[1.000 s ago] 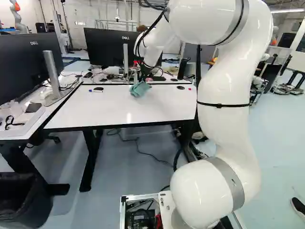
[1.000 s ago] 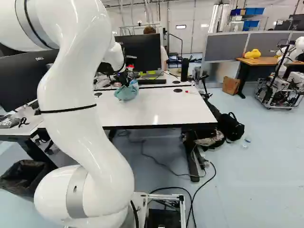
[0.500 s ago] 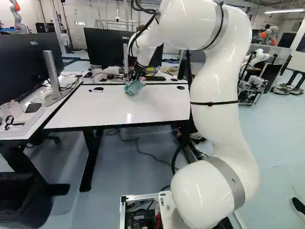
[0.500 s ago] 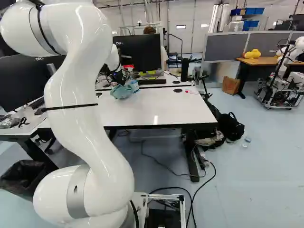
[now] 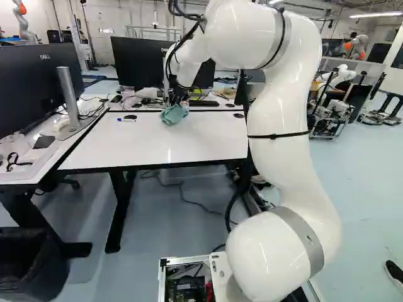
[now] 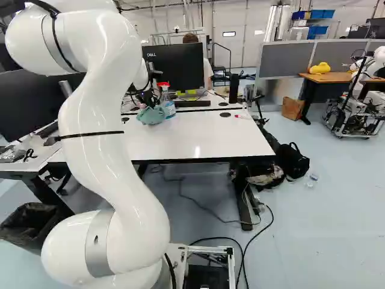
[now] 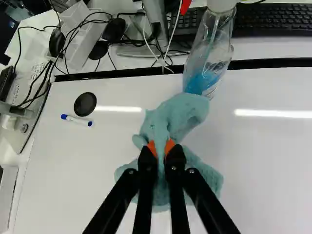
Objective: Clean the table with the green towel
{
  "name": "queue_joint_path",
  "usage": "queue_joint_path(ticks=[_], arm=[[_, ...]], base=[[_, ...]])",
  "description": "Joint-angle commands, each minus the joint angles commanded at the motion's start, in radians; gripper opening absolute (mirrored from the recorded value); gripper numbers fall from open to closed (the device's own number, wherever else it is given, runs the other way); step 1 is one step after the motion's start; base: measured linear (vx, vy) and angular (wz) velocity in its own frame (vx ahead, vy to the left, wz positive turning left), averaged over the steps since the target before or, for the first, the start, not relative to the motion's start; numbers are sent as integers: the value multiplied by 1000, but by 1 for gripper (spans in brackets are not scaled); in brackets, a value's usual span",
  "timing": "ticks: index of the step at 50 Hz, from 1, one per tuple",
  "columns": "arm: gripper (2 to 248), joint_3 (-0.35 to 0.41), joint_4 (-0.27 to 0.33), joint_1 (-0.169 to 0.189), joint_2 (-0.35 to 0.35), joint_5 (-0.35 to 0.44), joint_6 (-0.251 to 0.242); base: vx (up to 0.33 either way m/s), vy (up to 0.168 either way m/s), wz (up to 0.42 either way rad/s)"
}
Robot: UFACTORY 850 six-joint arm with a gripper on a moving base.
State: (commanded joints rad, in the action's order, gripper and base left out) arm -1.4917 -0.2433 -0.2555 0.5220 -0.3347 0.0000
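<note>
In the left base view my gripper (image 5: 177, 98) is at the far part of the white table (image 5: 151, 141), over the green towel (image 5: 173, 115). The wrist view shows the gripper (image 7: 161, 146) shut on a bunched fold of the towel (image 7: 178, 114), its orange pads pressing from both sides. The towel's lower folds spread under the fingers, apparently on the tabletop. In the right base view the arm partly hides the gripper, and the towel (image 6: 151, 115) shows beside the spray bottle.
A clear spray bottle with blue liquid (image 7: 208, 53) stands just ahead of the towel. A blue marker (image 7: 76, 120) and a black round cap (image 7: 85, 104) are on the table. Monitors (image 6: 174, 65) and a keyboard stand behind. Another robot (image 6: 373, 66) is at the far right.
The arm has swung left in the base views, carrying the towel left along the table, away from the spray bottle. The base has not moved.
</note>
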Motion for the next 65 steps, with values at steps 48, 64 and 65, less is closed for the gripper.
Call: queue_joint_path(ticks=[48, 64, 65], arm=[[247, 28, 0, 11, -21, 0, 0], [247, 104, 0, 45, -80, 0, 0], [247, 109, 0, 47, -83, 0, 0]], base=[[0, 0, 0], [0, 0, 0], [0, 0, 0]])
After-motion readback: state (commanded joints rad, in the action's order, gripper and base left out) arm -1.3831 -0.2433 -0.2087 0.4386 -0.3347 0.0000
